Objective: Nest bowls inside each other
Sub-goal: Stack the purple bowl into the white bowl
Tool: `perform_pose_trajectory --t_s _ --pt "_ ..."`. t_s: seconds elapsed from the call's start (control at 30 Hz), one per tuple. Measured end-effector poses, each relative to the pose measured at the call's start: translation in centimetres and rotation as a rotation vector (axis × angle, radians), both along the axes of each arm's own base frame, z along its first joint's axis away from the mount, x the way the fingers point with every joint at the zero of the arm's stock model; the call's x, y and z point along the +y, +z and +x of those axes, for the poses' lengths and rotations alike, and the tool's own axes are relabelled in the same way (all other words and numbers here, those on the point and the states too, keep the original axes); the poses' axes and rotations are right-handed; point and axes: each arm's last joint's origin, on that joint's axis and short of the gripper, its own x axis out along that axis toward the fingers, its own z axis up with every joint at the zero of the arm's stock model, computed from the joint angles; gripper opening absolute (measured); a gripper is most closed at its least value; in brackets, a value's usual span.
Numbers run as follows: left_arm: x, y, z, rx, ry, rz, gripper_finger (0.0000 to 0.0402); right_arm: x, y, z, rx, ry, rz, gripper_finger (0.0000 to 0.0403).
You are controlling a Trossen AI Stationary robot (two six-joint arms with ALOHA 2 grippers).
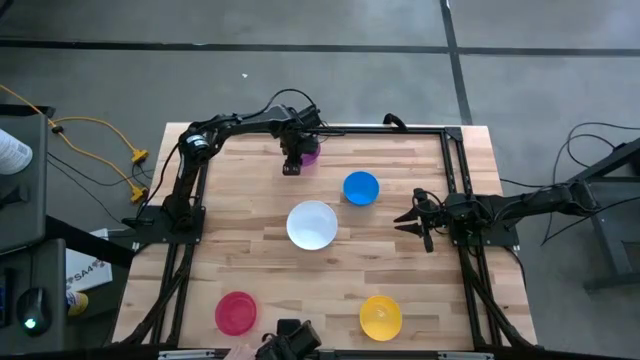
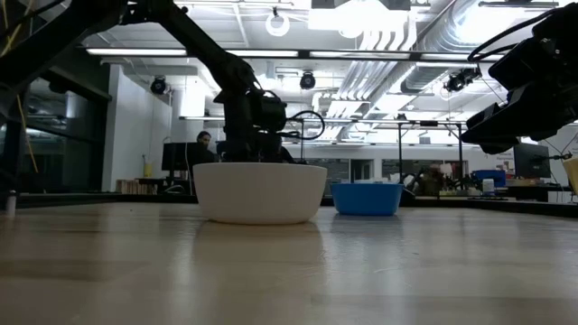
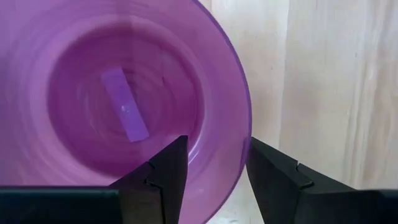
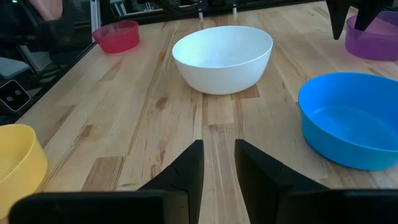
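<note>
The left gripper [image 3: 214, 171] sits over the purple bowl [image 3: 124, 93], jaws spread and straddling its rim: one finger inside the bowl, one outside, nothing pinched yet. On the table [image 1: 250, 190] that bowl lies at about 12 o'clock from the white bowl [image 1: 312, 224], near the far edge. The bite is shallow and on a thin, curved wall. If the jaws close this close to the lip, the bowl may tip, spin or slip out on the lift. A push while closing could also slide it toward the table's edge.

The right gripper [image 1: 412, 219] waits at 3 o'clock from the white bowl, fingers apart, holding nothing. The blue bowl [image 1: 361, 187] sits at about 1 o'clock of the white bowl, beside the purple bowl's likely path to it; a low carry risks clipping it.

Farther off, the red bowl [image 1: 236, 312] at 7 o'clock and the yellow bowl [image 1: 381, 316] at 5 o'clock lie well apart, untouched. Nothing is nested yet.
</note>
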Motion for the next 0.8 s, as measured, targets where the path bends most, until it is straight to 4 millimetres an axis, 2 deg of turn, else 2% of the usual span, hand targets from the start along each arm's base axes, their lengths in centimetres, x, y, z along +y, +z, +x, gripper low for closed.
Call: perform_pose_trajectory --t_s 0.33,0.8 --pt "0.02 0.04 0.27 -0.013 -0.002 0.024 0.0149 0.00 -0.01 0.00 0.001 0.000 0.000 0.0084" --pt "0.03 0.12 0.29 -0.015 0.006 0.030 0.0023 0.00 -0.01 0.00 0.001 0.000 0.000 0.0084"
